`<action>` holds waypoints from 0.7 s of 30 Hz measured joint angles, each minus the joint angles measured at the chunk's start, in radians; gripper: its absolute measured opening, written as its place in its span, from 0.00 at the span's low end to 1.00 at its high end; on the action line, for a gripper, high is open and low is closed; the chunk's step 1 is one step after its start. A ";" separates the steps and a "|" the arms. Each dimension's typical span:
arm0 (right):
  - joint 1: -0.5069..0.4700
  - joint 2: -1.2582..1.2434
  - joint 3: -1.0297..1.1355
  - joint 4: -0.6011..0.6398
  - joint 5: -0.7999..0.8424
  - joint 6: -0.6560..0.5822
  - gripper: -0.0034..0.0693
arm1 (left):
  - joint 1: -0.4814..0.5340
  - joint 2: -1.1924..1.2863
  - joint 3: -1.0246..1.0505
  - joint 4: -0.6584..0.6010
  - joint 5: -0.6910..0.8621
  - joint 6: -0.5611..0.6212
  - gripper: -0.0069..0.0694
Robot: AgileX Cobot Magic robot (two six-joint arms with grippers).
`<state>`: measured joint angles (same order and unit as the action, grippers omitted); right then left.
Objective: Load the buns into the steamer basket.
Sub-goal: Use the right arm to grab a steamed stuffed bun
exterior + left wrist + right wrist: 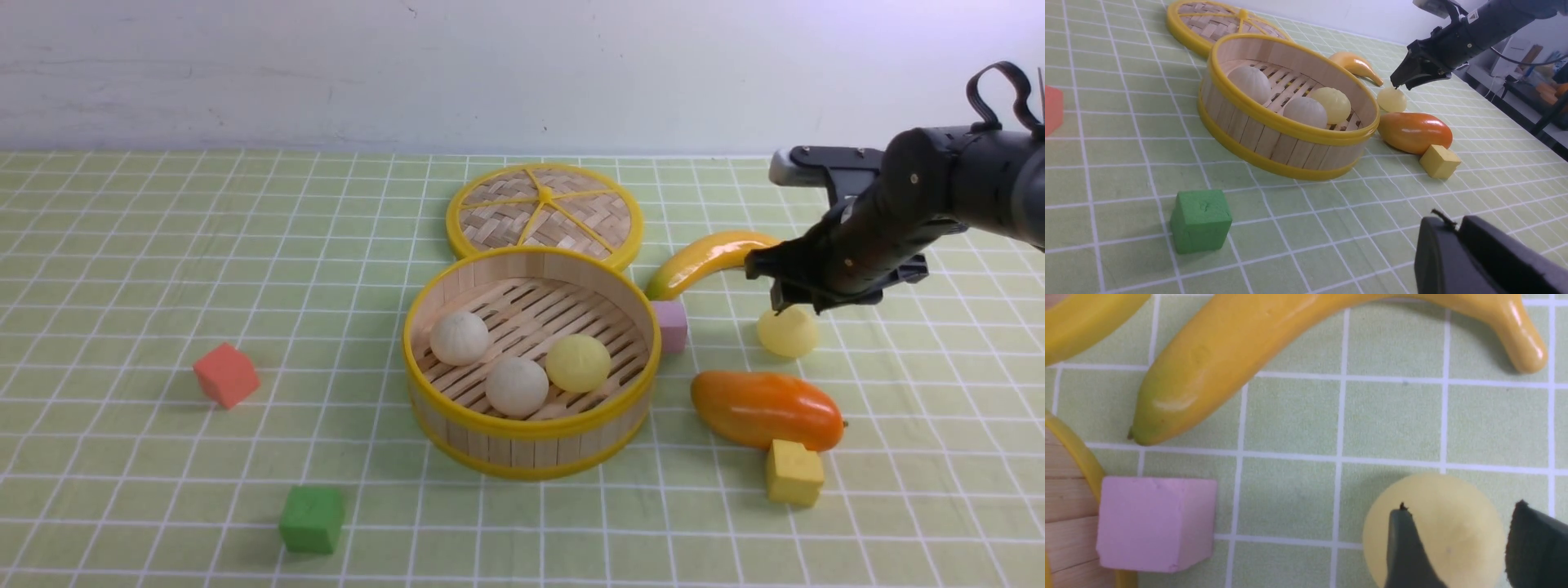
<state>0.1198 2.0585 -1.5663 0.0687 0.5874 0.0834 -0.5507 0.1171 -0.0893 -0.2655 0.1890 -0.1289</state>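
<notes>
Nearest the camera, well left of the right tool [796, 309], a green cube [311, 518] is sitting on the worktop [122, 269]. Left tool [1457, 222] is showing only in its own wrist view: jaws sitting together, gripping nothing. On the right tool's near side, a yellow cube [793, 472] is resting right against a mango [766, 409]. Left of that tool the steamer basket [522, 453] is standing upright, carrying three: off-white bun [460, 337], second off-white bun [517, 386], pale yellow bun [578, 363]. A red cube [226, 375] is lying far out left. Right tool is hanging straight over the fourth bun [786, 331], pale yellow, sitting on the worktop outside the basket; jaws are standing apart, straddling its dome, gripping nothing. A pink cube [672, 326] is sitting between that bun and the basket wall. A banana [702, 260] is lying just past the tool; the woven lid [545, 211] is lying farther back, behind the basket.
</notes>
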 joint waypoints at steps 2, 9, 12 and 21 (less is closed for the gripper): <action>0.000 0.003 -0.001 0.000 -0.005 0.000 0.51 | 0.000 0.000 0.000 0.000 0.000 0.000 0.17; 0.000 0.032 -0.001 0.000 -0.001 0.000 0.45 | 0.000 0.000 0.000 0.000 0.000 0.000 0.17; 0.000 0.033 -0.001 0.000 -0.001 0.000 0.40 | 0.000 0.000 0.000 0.000 0.000 0.000 0.17; 0.000 0.033 -0.001 0.000 -0.005 -0.020 0.20 | 0.000 0.000 0.000 0.000 0.000 0.000 0.18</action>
<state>0.1198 2.0914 -1.5673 0.0687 0.5829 0.0635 -0.5507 0.1171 -0.0893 -0.2655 0.1895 -0.1289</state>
